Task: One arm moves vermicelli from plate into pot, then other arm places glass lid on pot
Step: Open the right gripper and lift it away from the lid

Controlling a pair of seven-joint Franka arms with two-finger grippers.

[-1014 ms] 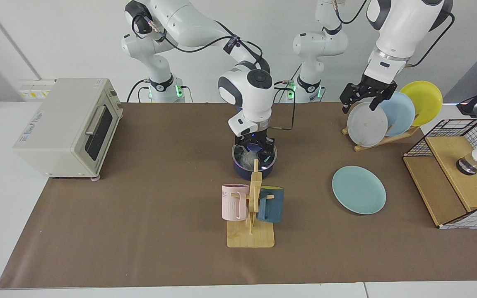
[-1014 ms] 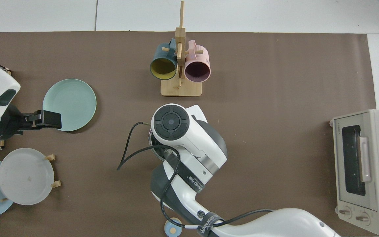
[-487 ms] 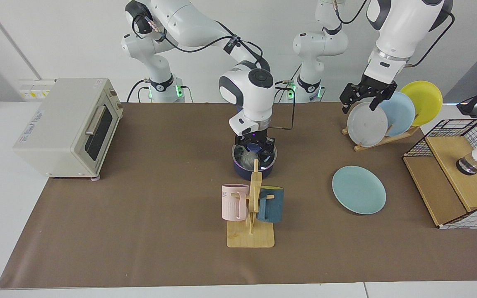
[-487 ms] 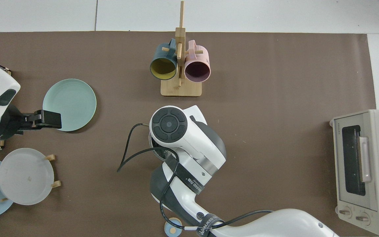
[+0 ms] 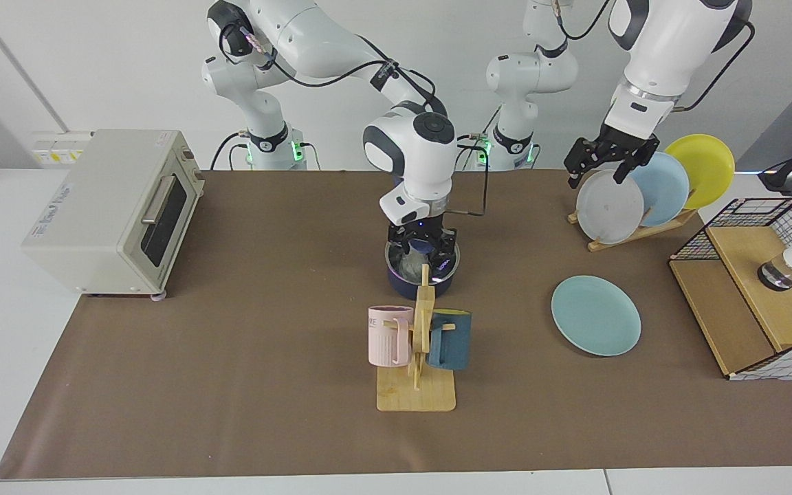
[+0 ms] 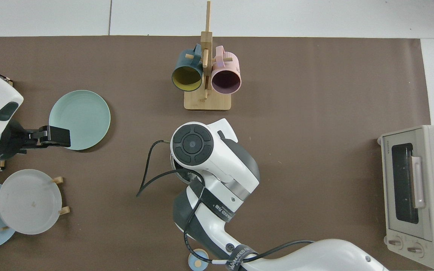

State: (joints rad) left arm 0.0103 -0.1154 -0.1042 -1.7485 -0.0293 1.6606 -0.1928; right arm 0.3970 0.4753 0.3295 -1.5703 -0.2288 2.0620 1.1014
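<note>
Nearest us, the wooden mug stand [image 5: 417, 357] hides part of the small navy saucepan [image 5: 406, 280] behind it. We see the round teal-green plate [image 5: 596, 315] bare at right. The white noodle tangle [image 5: 410, 263] sits in the pan under the clear glass lid [image 5: 396, 256]. Our right tool [image 5: 425, 244] hangs directly over the lid's blue knob [image 5: 423, 242], fingers apart either side; contact we cannot tell. From above, the arm hides most of the pan. Far right, our left tool [image 5: 601, 161] waits, spread, above the plate rack [image 5: 633, 230].

Glass lid [image 5: 422, 256] on pot [image 5: 403, 282]; plate [image 5: 596, 315] well apart
</note>
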